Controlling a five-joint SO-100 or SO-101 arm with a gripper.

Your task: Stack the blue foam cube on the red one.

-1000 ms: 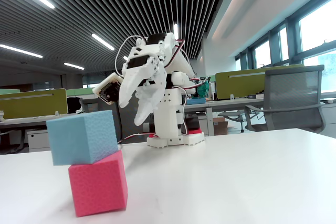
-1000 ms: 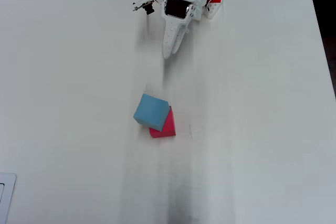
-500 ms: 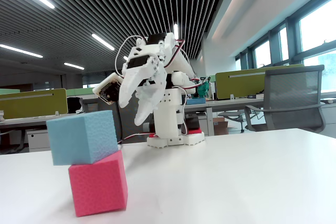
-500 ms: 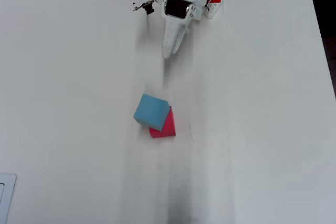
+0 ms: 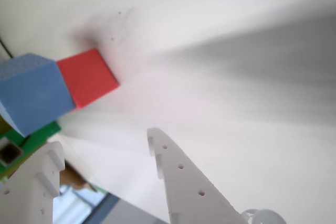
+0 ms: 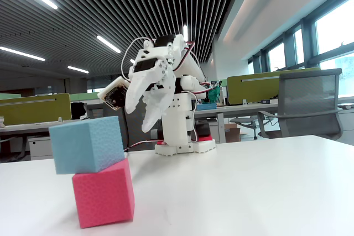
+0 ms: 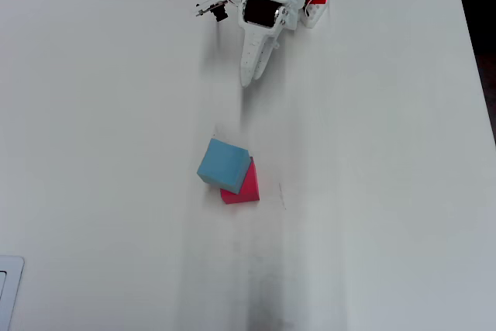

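On the white table, the sky-blue blue foam cube sits skewed atop the red one.

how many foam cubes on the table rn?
2. The blue foam cube sits offset on top of the red one, mid-table, away from the arm. None seem hidden.

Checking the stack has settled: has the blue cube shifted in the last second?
No. In the overhead view the blue cube keeps the same offset perch on the red cube, equally far from the arm's base.
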